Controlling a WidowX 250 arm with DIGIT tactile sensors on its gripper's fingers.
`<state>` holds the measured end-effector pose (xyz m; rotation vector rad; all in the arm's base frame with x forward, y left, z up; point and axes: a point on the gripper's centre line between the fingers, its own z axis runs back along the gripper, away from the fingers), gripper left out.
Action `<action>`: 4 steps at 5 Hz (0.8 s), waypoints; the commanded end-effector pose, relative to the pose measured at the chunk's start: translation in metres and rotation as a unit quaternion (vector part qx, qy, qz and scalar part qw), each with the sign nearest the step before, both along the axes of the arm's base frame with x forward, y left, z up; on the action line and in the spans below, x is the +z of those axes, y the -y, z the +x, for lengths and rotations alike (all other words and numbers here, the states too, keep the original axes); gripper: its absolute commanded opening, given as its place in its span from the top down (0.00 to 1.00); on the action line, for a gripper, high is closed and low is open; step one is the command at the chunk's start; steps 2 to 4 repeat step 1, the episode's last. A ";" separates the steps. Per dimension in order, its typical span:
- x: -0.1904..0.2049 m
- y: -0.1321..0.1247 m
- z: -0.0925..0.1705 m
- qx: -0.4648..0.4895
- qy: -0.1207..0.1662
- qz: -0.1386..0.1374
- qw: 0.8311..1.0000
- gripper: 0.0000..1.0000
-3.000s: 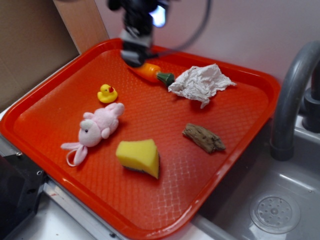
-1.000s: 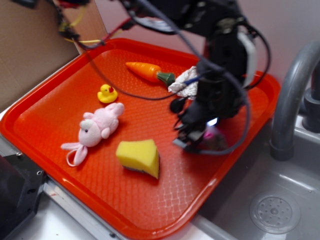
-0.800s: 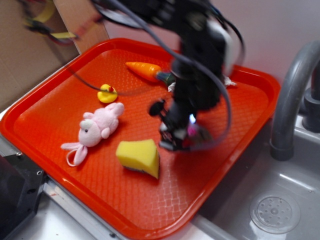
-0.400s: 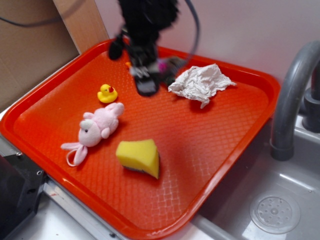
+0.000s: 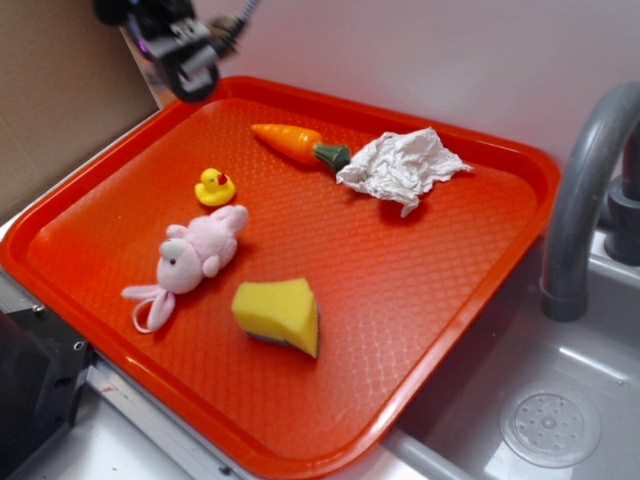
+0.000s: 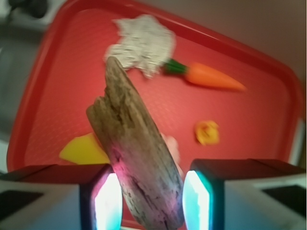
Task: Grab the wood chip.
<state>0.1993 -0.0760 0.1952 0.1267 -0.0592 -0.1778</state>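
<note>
In the wrist view the wood chip [image 6: 136, 148], a rough grey-brown chunk, fills the gap between my two lit fingers [image 6: 108, 203] and sticks out ahead of them, high above the tray. My gripper [image 6: 149, 203] is shut on it. In the exterior view my gripper [image 5: 185, 50] is at the top left, above the tray's far left corner; the chip's end [image 5: 228, 24] barely shows there. The spot on the tray where the chip lay is bare.
On the orange tray [image 5: 480, 290] lie a toy carrot [image 5: 298, 143], crumpled white paper [image 5: 400, 165], a yellow duck [image 5: 213, 187], a pink plush rabbit [image 5: 195, 258] and a yellow sponge [image 5: 280, 312]. A grey faucet [image 5: 585, 190] and sink stand right; cardboard stands left.
My gripper came down on the wood chip at the tray's right, shut on it, then lifted it up and away to the far left corner. The other objects have not moved.
</note>
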 end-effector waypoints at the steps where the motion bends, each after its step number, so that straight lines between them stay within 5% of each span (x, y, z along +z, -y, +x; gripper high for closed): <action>1: 0.006 0.004 0.010 0.255 0.046 -0.014 0.966 1.00; 4: 0.006 0.004 0.010 0.255 0.046 -0.014 0.966 1.00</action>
